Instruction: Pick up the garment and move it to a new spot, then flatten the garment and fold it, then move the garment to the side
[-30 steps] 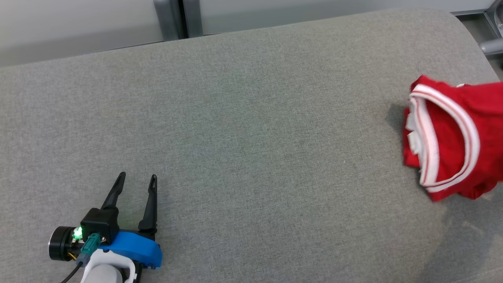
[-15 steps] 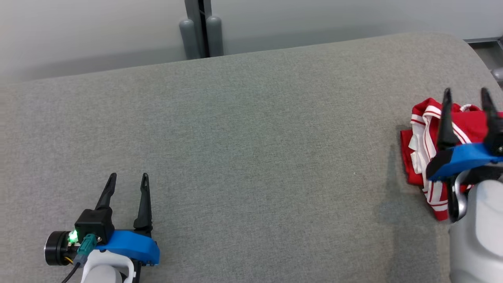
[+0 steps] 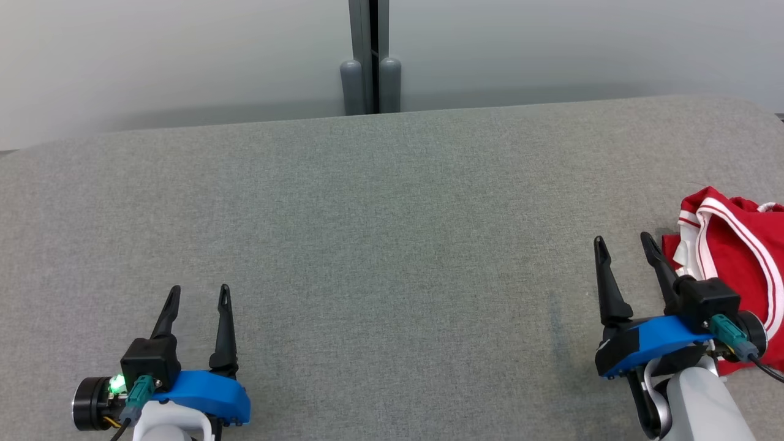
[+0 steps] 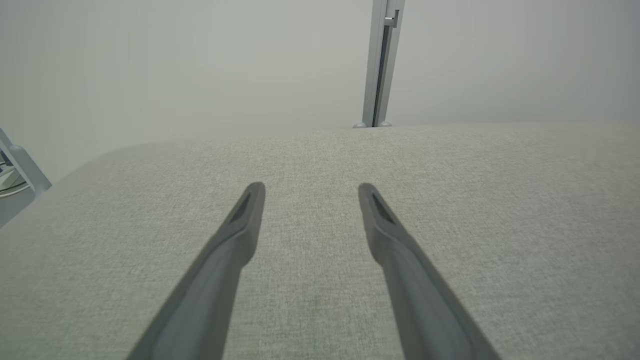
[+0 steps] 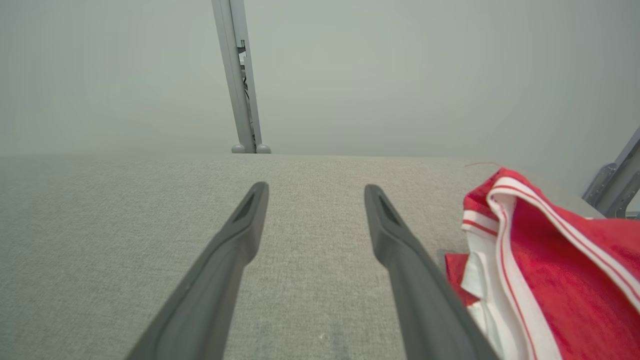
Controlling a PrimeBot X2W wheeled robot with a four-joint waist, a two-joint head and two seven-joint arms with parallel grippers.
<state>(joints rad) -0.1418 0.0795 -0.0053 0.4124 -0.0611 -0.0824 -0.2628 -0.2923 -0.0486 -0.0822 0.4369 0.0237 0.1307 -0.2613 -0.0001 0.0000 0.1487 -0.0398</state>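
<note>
The red garment (image 3: 738, 245) with white striped trim is lying at the far right of the grey fabric-covered desk (image 3: 392, 208), partly running past the head view's edge; it is sitting as a compact, layered bundle rather than spread flat, with one trimmed edge curling up on top.

The right end effector (image 3: 623, 239) is moving above the desk just beside the bundle's left edge, its 2 dark fingers standing apart with bare fabric showing between them, so it is gripping nothing. In the right wrist view the garment is lying to the outside of the nearer finger; whether that finger is touching the cloth I cannot tell.

The left end effector (image 3: 200, 288) is moving well apart from the garment at the lower left, fingers likewise spread and empty. The middle of the desk is lying bare in front of a grey post (image 3: 370, 61) at the back.

As a judgement: the garment is looking gathered into layers and parked at the side, and both arms are moving with empty fingers, which is pointing to the last step, the move to the side, being done or nearly so. The fold is looking loose, though, not crisp, so the bundle could equally be an unworked heap; if so, all 3 stages are remaining: carry, flatten and fold, set aside.
</note>
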